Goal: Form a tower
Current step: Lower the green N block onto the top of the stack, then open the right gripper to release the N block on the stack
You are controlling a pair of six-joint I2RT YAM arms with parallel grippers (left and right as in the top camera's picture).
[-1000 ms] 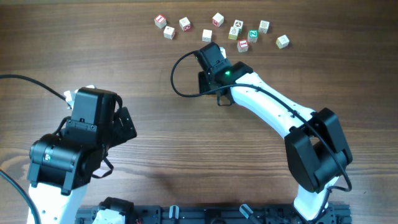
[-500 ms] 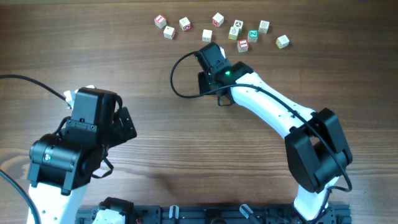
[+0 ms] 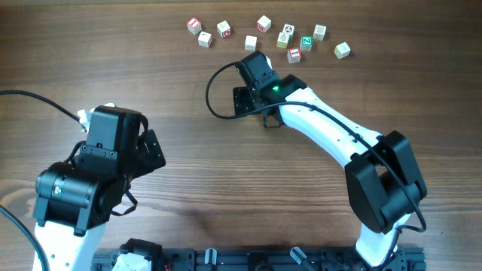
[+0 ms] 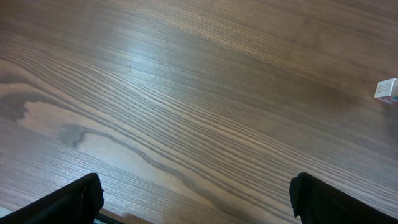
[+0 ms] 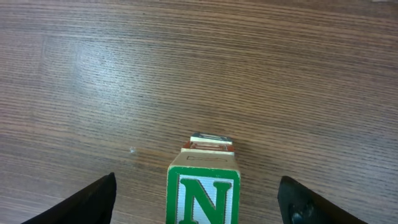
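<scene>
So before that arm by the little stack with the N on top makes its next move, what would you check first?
1. Right gripper open: ok, both fingers stand apart from the tower.
2. Tower standing straight: cannot tell; the wrist view gives only one angle, and the arm hides it from overhead.
3. Loose cubes in sight for the next pick: ok, scattered along the far side of the table.
4. Left gripper out of the way: ok, open over bare wood.
</scene>
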